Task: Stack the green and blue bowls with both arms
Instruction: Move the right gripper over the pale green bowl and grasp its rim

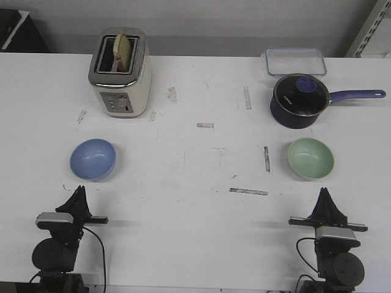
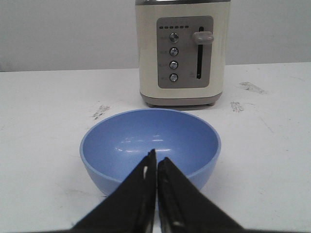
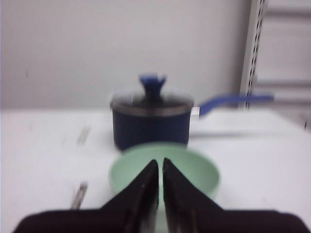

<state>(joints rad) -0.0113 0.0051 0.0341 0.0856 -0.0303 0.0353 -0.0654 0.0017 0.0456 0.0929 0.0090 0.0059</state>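
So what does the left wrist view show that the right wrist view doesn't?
Only the left wrist view shows the blue bowl, the cream toaster behind it, and the left hand, its fingers together. Only the right wrist view, which is blurry, shows the green bowl, the lidded navy saucepan behind it, and the right hand, also closed. Both share the white table and grey wall.

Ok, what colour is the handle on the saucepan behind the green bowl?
Purple-blue, sticking out from the dark navy saucepan; the handle shows best in the front view.
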